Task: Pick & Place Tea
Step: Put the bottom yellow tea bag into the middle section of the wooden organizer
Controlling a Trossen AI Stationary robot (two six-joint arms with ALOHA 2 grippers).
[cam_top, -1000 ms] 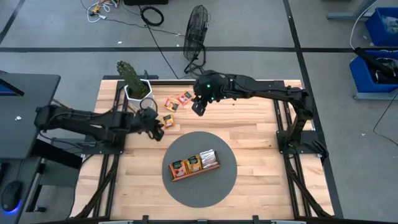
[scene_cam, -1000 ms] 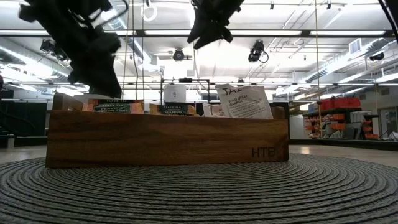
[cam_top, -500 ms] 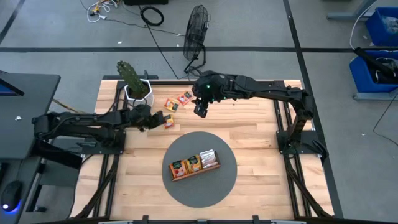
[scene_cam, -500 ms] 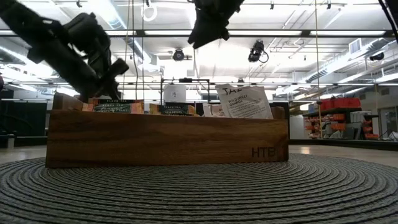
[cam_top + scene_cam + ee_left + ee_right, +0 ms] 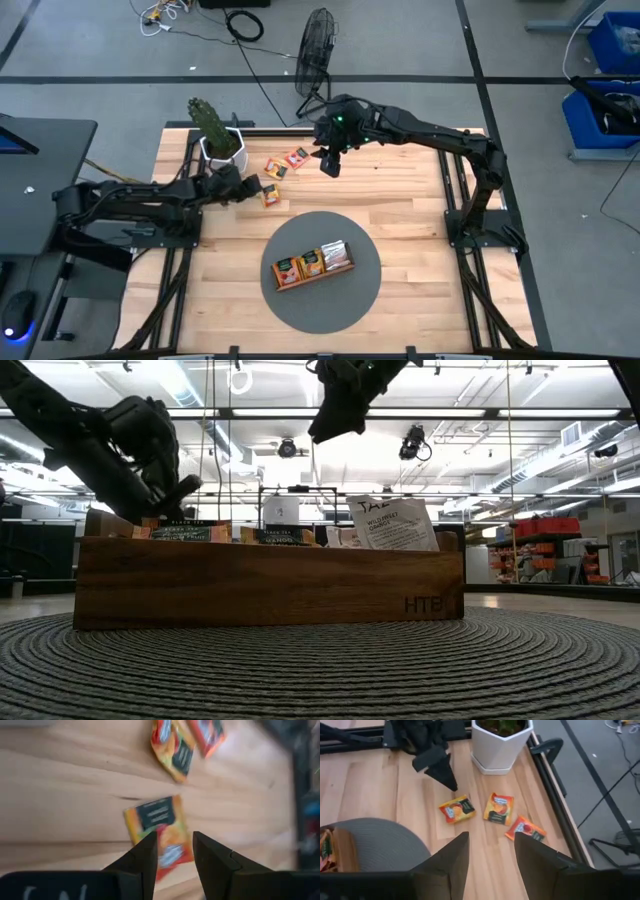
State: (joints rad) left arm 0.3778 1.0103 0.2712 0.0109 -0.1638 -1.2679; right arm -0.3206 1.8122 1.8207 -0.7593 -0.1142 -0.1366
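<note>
Three orange-red tea sachets lie flat on the wooden table near its far left. The nearest sachet (image 5: pixel 270 195) (image 5: pixel 160 827) (image 5: pixel 457 809) lies just ahead of my left gripper (image 5: pixel 250 188) (image 5: pixel 175 845), which is open, slants down low over the table and is apart from it. The other two sachets (image 5: pixel 275 168) (image 5: pixel 297 157) lie farther back. My right gripper (image 5: pixel 330 165) (image 5: pixel 490 850) hangs open high above the table, right of the sachets, with nothing between its fingers. More tea stands in the wooden tray (image 5: pixel 313 263) (image 5: pixel 270 585).
The tray stands on a round grey woven mat (image 5: pixel 350 300) at the table's near middle. A white pot with a cactus (image 5: pixel 218 140) (image 5: pixel 501 742) stands at the far left corner, close behind my left gripper. Bare wood stretches to the table's right.
My left gripper has swung toward the table's far edge and sunk low, rolling about its own line, and now stands just short of the nearest loose sachet. My right gripper has shifted a little toward the table's right and rolled. No sachet has moved.
</note>
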